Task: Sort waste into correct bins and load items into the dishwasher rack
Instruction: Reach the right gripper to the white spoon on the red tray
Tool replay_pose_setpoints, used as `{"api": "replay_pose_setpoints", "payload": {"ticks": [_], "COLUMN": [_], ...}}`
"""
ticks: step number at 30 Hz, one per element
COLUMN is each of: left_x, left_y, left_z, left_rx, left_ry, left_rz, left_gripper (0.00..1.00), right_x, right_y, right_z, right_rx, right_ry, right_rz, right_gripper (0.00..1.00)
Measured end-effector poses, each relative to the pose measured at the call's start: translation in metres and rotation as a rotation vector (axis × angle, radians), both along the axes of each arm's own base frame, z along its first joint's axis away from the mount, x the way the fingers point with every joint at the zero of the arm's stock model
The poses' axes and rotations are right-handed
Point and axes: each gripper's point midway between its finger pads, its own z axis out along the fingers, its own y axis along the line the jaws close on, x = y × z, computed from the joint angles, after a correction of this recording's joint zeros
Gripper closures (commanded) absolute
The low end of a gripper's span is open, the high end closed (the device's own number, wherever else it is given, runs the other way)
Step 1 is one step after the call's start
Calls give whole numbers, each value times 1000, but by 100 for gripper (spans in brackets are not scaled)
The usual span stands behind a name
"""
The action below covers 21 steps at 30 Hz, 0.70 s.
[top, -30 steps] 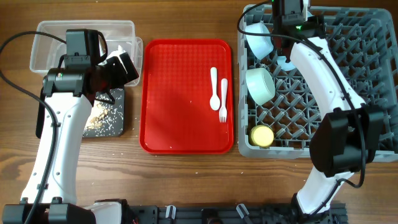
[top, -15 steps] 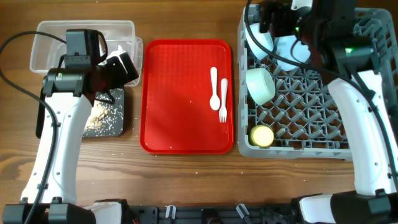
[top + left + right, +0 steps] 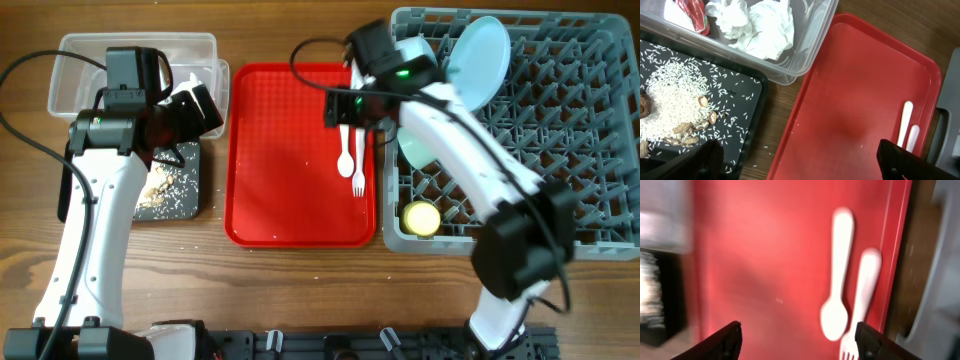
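Note:
My right gripper (image 3: 343, 112) (image 3: 800, 342) is open and empty, hovering over the red tray's far right part, just above the white spoon (image 3: 345, 155) (image 3: 837, 280) and white fork (image 3: 358, 172) (image 3: 863, 292), which lie side by side. My left gripper (image 3: 196, 110) (image 3: 800, 165) is open and empty above the gap between the black tray (image 3: 178, 198) (image 3: 742, 107) and the red tray. The black tray holds rice and brown bits (image 3: 670, 100). The clear tub (image 3: 75, 62) (image 3: 807, 52) holds white tissue (image 3: 760, 25) and a red wrapper (image 3: 692, 10). The grey rack (image 3: 570, 160) holds the pale blue plate (image 3: 478, 45) on edge, the mint-green bowl (image 3: 418, 150) and the yellow cup (image 3: 421, 217).
The flat red tray (image 3: 290, 170) (image 3: 850, 100) lies between the bins and the rack. My right arm crosses the rack's far-left and middle parts and hides part of the bowls there. Loose rice grains lie on the wood beside the black tray.
My right arm has swung left from the rack's far corner to over the red tray, empty. The pale blue plate now stands free in the rack. The left arm has not moved.

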Motion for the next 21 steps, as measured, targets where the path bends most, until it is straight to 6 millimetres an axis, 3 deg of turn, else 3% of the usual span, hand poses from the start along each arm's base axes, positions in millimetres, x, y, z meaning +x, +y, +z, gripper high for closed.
{"api": "replay_pose_setpoints", "payload": {"ticks": [4, 8, 12, 21], "left_x": [0, 0, 0, 0], "left_y": [0, 0, 0, 0], "left_z": [0, 0, 0, 0], "left_rx": [0, 0, 0, 0], "left_ry": [0, 0, 0, 0], "left_rz": [0, 0, 0, 0], "left_gripper": [0, 0, 0, 0], "right_x": [-14, -17, -11, 13], "right_y": [-9, -15, -12, -1], "right_z": [-51, -78, -88, -85], "right_rx": [-85, -123, -119, -71], "right_ry": [145, 206, 198, 102], "right_rz": [-50, -85, -103, -119], "right_gripper": [33, 39, 41, 46]}}
